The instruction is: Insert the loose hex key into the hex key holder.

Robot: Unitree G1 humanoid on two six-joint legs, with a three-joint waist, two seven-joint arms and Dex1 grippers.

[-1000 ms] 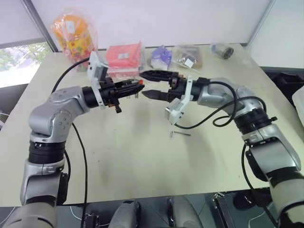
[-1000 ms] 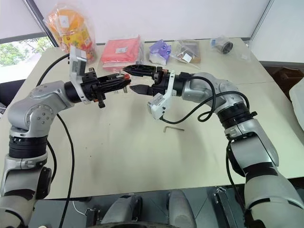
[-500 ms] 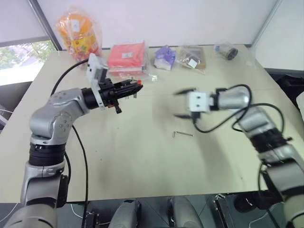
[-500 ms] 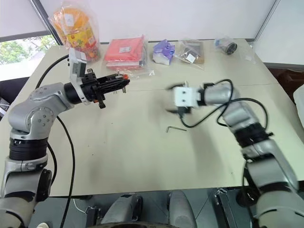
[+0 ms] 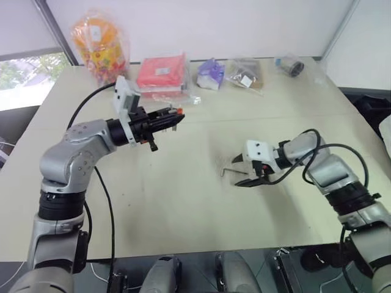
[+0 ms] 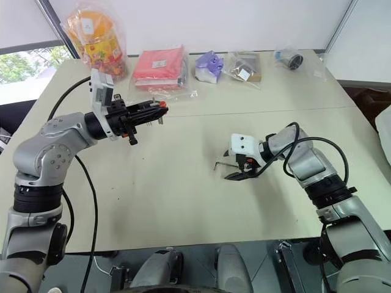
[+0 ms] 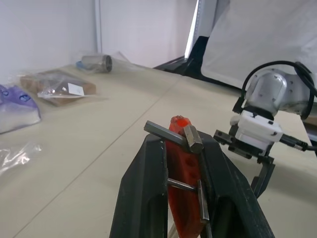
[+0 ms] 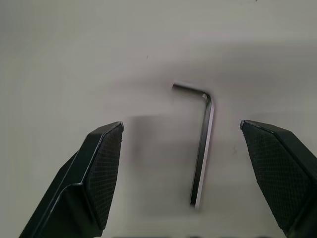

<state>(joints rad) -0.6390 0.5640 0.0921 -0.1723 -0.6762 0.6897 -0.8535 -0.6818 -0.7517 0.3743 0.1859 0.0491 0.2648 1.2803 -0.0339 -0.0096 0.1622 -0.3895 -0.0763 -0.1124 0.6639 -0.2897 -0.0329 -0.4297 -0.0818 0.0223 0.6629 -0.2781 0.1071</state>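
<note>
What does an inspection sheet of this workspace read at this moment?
Surface: beige table, bare in the middle.
Job's things: thin grey L-shaped hex key lies flat on the table; small red-orange plastic hex key holder is held above it.
Clutter: orange snack bag, red-pink packet, purple pouch, brown packet and metal cylinder along the far edge.
Grippers: left claw shut on the holder; right claw open, straddling the key, apart from it.
Cables: black, along both arms.
Surroundings: white walls, a window.
</note>
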